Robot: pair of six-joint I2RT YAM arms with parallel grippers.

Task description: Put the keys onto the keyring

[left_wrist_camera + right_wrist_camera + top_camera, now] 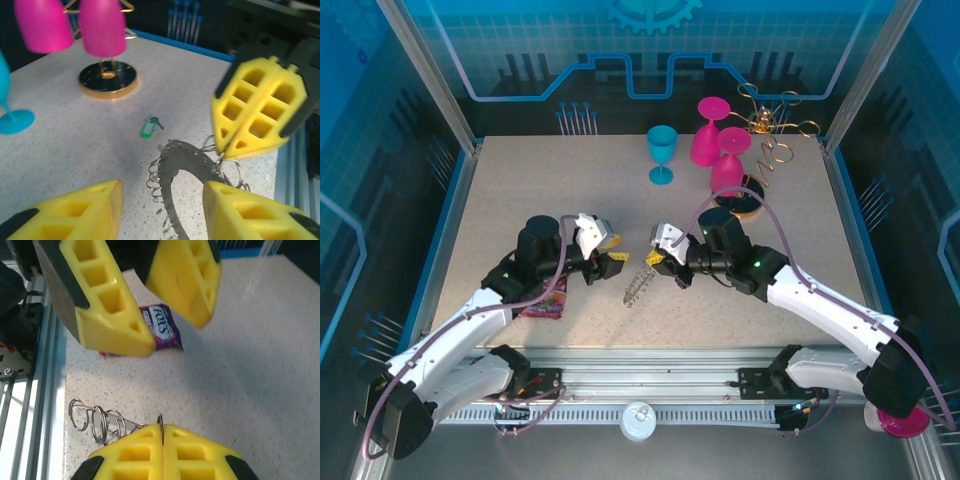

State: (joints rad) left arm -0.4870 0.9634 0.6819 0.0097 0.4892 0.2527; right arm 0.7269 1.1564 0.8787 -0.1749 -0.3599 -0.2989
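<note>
The keyring [187, 162] pinched by the right gripper [223, 154], the left gripper [162, 200] open just short of it
Right jaws press shut on its rim; left jaws stand spread just short of it. The green key [147, 129] lies flat just beyond the ring, ahead of the left gripper, the right one nearer.

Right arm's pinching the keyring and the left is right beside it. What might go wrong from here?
1. The right gripper pinches the keyring only by its thin rim, so the ring may twist or slip if pushed.
2. The green key lies on the table, apart from the ring. The open left gripper has blunt fingers that may fumble something so tiny.
</note>
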